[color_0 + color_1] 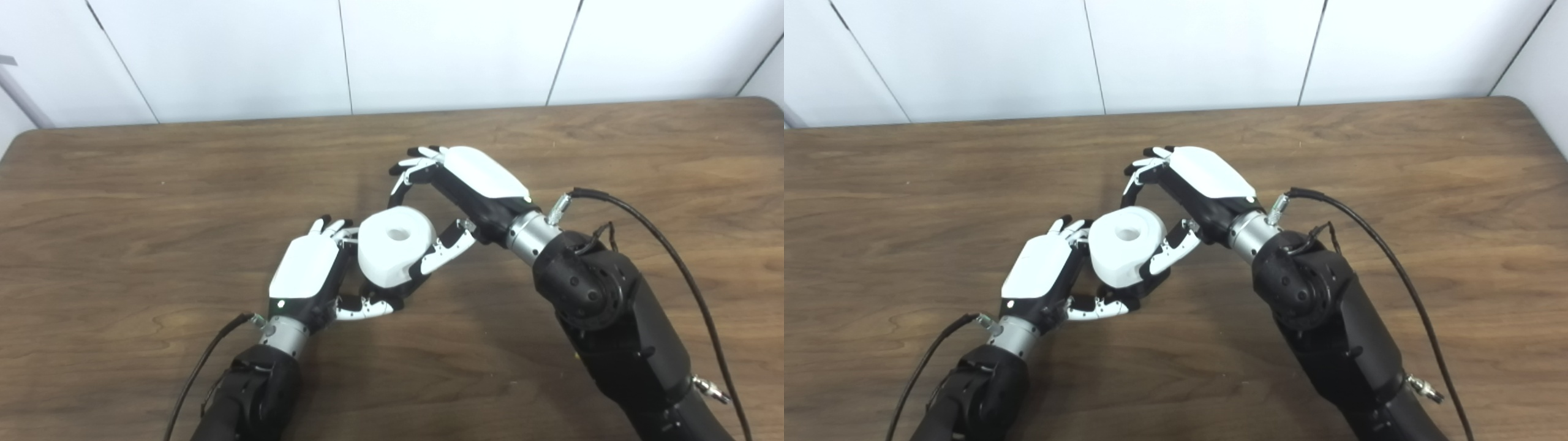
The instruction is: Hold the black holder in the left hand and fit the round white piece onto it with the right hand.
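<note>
The round white piece [395, 245], with a hole in its top, sits on the black holder [401, 293]. Only a dark edge of the holder shows under the piece; the rest is hidden. My left hand [306, 272] is closed around the holder from the left, its thumb [364, 308] under the piece. My right hand [471, 184] reaches in from the right. Its thumb [447, 248] lies on the piece's right side and its curled fingers [405, 177] come down at the far rim, pinching the piece.
The brown wooden table [153, 202] stretches to both sides, with a white panelled wall behind its far edge. Black cables [667, 245] trail from both wrists over the table.
</note>
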